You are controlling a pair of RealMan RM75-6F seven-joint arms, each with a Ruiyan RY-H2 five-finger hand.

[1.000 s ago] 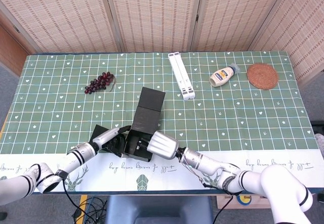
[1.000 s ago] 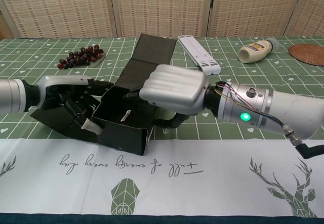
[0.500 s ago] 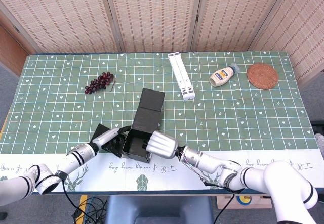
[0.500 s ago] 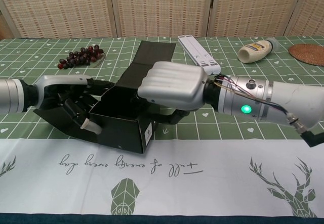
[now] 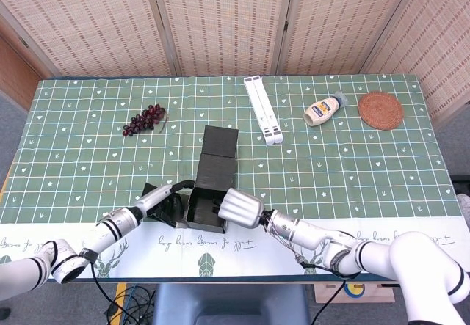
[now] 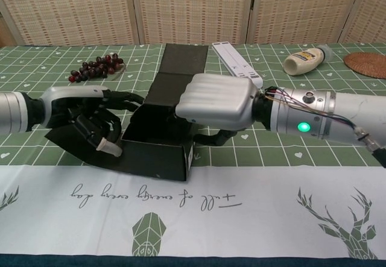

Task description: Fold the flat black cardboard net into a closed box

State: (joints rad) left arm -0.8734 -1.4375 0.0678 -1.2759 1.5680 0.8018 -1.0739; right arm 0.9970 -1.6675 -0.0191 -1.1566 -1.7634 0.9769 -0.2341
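head view gives you the table (image 5: pixel 367 171) under its green grid cloth, the half-folded black cardboard box (image 5: pixel 208 200) at the near edge, long flap lying toward the far side. your right hand (image 5: pixel 239 208) presses its right wall, fingers curled inside. your left hand (image 5: pixel 158 202) grips the left wall, fingers bent. grapes (image 5: pixel 145 119) lie far-left, mayonnaise bottle (image 5: pixel 324 109) far-right.

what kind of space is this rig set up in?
Likely an indoor data-collection or lab setup, not a real home: woven folding screens fence off the table, a printed green cloth covers it, and unrelated props sit about, such as grapes and a mayo bottle.
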